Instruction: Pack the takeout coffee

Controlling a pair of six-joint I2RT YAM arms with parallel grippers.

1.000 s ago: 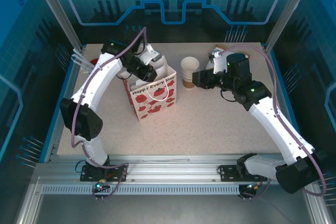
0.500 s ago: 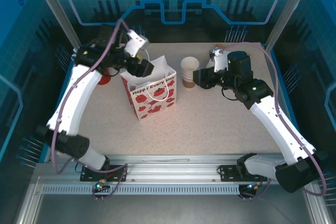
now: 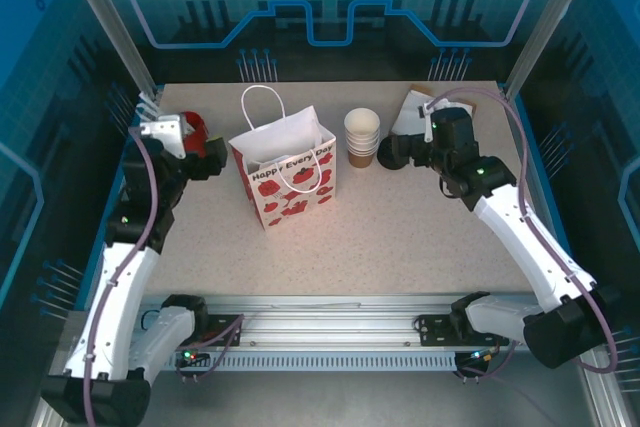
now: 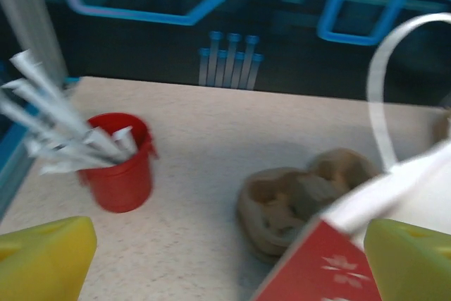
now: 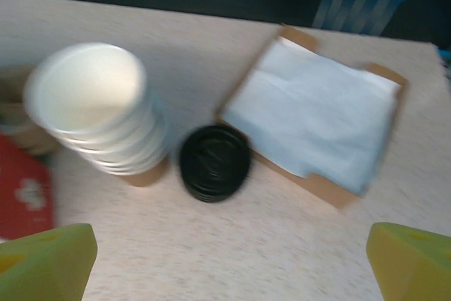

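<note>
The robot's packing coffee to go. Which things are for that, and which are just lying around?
For the job:
white paper gift bag with red flowers

Just lying about:
stack of lidless white paper cups
loose round black plastic lid
white napkins in a brown cardboard tray
red cup holding white wrapped straws
brown pulp cup carrier

Bright even light overhead, soft short shadows, top view sharp, both wrist views motion-blurred

The one text I can read from here is "Happy Every Day", printed in black across the front of the white, red-flowered gift bag (image 3: 291, 183).
</note>
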